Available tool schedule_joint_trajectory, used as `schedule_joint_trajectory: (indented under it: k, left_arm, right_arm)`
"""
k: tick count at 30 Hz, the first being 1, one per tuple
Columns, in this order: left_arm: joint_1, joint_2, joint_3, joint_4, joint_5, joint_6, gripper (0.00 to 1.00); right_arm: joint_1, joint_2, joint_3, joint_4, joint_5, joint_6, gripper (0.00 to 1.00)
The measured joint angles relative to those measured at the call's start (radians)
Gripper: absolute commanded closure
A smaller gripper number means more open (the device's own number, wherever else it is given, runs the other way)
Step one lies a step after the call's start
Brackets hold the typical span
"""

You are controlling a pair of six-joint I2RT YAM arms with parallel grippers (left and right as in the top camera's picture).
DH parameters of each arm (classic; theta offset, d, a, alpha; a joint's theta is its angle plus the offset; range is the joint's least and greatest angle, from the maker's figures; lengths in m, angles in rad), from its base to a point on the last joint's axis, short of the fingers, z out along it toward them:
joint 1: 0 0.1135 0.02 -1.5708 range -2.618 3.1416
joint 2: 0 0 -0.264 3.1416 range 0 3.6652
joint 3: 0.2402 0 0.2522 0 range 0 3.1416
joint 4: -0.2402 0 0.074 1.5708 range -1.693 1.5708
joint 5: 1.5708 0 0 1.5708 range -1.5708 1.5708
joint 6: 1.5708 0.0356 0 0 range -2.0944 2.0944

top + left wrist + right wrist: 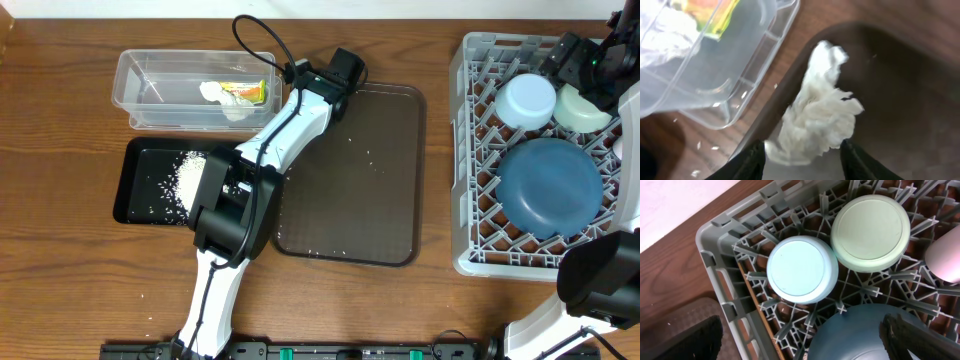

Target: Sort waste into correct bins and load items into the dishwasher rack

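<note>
A crumpled white tissue (817, 115) lies in the brown serving tray's far-left corner. My left gripper (805, 162) is open, its fingers either side of the tissue's near end. The clear tub (135, 70) holds another tissue (215, 92) and a yellow-green wrapper (250, 93). Rice (190, 175) is heaped in the black tray (135, 190). In the dishwasher rack (463, 150) a large blue bowl (550, 185), a pale blue bowl (801, 270) and a mint bowl (870, 230) sit upside down. My right gripper (800, 345) hangs wide open over them, holding nothing.
The brown serving tray (390, 200) lies between the bins and the rack, with a few stray rice grains on it. More grains dot the wooden table near the black tray. A pale rounded object (945, 260) sits at the rack's right edge.
</note>
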State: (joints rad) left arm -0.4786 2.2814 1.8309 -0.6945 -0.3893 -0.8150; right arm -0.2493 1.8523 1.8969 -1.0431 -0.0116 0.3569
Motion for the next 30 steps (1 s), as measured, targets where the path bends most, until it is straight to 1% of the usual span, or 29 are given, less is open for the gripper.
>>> schedule_joint_trajectory:
  k: [4, 10, 11, 16, 18, 25, 30]
  left_arm:
    - [0.001, 0.0, 0.0, 0.023, -0.003, 0.0, 0.46]
    - [0.012, 0.0, -0.003, 0.047, -0.003, 0.0, 0.47]
    - [0.014, 0.001, -0.004, 0.048, -0.003, 0.0, 0.51]
    - [0.019, 0.014, -0.004, 0.046, 0.0, -0.007, 0.87]
    - [0.019, 0.017, -0.005, 0.044, 0.014, 0.002, 0.94]
    - [0.019, -0.011, -0.008, 0.026, 0.09, 0.035, 0.94]
    - [0.019, -0.136, -0.009, 0.003, 0.114, 0.045, 0.94]
  right_arm:
    - [0.0, 0.0, 0.0, 0.0, 0.0, 0.0, 0.01]
    - [0.0, 0.0, 0.0, 0.0, 0.0, 0.0, 0.01]
    - [0.0, 0.0, 0.0, 0.0, 0.0, 0.0, 0.01]
    - [0.0, 0.0, 0.0, 0.0, 0.0, 0.0, 0.01]
    - [0.0, 0.0, 0.0, 0.0, 0.0, 0.0, 0.01]
    - [0.0, 0.0, 0.0, 0.0, 0.0, 0.0, 0.01]
    - [0.0, 0.0, 0.0, 0.0, 0.0, 0.0, 0.01]
